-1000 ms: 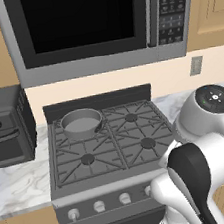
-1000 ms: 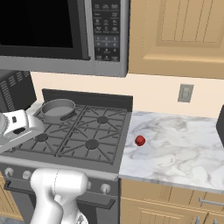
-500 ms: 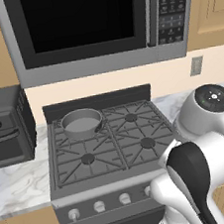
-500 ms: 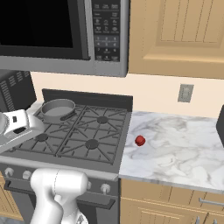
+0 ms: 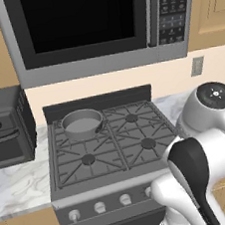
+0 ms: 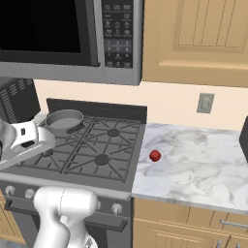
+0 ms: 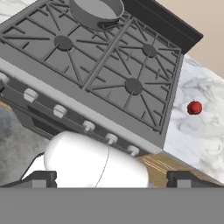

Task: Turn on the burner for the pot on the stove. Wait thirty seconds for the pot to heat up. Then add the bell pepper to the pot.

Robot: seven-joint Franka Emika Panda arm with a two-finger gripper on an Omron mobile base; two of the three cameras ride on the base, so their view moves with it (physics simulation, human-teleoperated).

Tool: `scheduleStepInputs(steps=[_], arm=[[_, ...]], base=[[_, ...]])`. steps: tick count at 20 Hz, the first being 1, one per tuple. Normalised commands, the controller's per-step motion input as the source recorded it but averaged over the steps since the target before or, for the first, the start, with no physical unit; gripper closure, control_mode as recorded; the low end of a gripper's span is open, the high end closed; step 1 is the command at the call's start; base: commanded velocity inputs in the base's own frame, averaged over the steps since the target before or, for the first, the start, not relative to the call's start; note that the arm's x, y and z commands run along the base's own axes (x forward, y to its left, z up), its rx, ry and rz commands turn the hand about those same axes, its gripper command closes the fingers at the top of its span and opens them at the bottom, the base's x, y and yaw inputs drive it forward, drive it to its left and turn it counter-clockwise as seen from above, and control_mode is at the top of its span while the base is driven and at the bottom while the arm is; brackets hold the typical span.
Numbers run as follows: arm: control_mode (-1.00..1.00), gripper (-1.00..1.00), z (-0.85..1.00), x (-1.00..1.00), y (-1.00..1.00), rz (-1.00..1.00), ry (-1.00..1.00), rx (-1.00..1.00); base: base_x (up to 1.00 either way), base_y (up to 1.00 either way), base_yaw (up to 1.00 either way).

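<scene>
The grey pot [image 5: 82, 123] sits on the back left burner of the dark stove [image 5: 114, 149], and it also shows in the right base view [image 6: 64, 119] and at the top of the hand view [image 7: 97, 11]. The small red bell pepper [image 6: 155, 155] lies on the marble counter just right of the stove [image 7: 194, 107]. My gripper [image 7: 113, 179] is open with nothing between its tips. It hangs in front of and above the stove's front edge, well away from the pot and the pepper. The pale front knobs [image 7: 89, 126] run in a row below the grates.
A dark toaster oven [image 5: 3, 129] stands on the counter left of the stove. A microwave [image 5: 93, 26] hangs over the burners. A wall outlet [image 6: 206, 102] sits above the marble counter [image 6: 203, 169], and a dark object [image 6: 244, 138] stands at its right edge.
</scene>
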Motion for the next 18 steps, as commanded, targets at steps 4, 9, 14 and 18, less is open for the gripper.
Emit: scheduleStepInputs(steps=[4,9,14,18], arm=[[-1.00,-1.00,-0.02,0.22,-0.50,-0.15,0.01,0.05],[-1.00,-1.00,-0.02,0.25,-0.61,-0.16,0.01,0.08],[-1.00,-1.00,-0.05,0.19,-0.70,-0.17,0.00,0.08],[-1.00,-1.00,-0.07,0.10,-0.71,-0.16,-0.01,0.07]], base=[[0.00,0.00,0.00],[0.00,0.00,0.00],[0.00,0.00,0.00],[0.00,0.00,0.00]])
